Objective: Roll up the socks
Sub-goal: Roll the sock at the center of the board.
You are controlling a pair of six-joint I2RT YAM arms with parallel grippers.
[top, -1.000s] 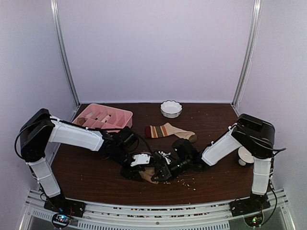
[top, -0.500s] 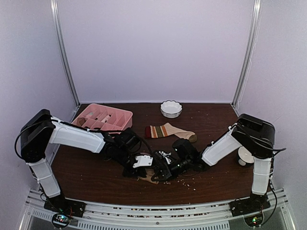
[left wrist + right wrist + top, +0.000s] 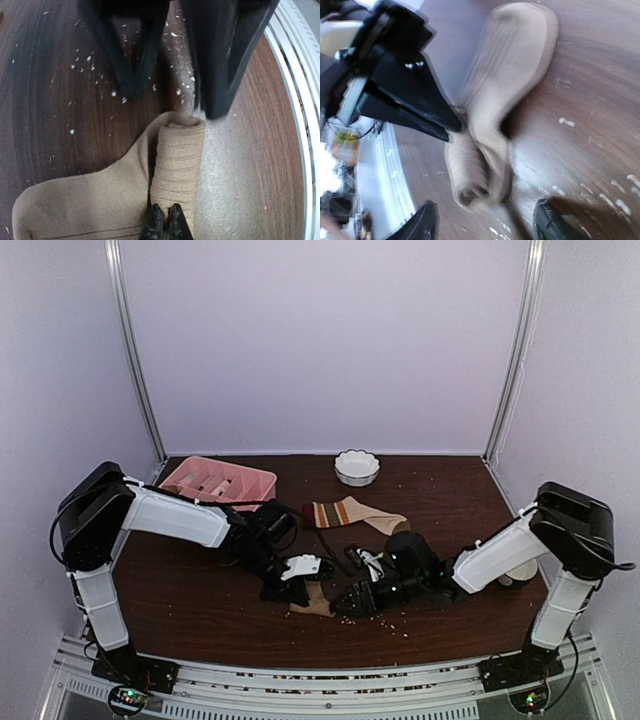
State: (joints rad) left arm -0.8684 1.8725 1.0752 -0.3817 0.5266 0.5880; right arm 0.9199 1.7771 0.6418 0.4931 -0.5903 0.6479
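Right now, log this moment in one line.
left gripper: shut on tan sock, part-rolled | right gripper: open | striped sock: lying apart

Tan sock [image 3: 125, 185] half rolled at centre; left gripper [image 3: 163, 222] pinches the roll at 9 o'clock, right gripper [image 3: 172, 100] spread at 3 o'clock

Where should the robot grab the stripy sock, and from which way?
Grab the striped sock by its striped cuff, coming straight down from above. It lies flat and alone on the table, so only the top is free, and the cuff gives a straight edge to pinch. The open right claw seems handier; the left claw is shut on the tan sock.
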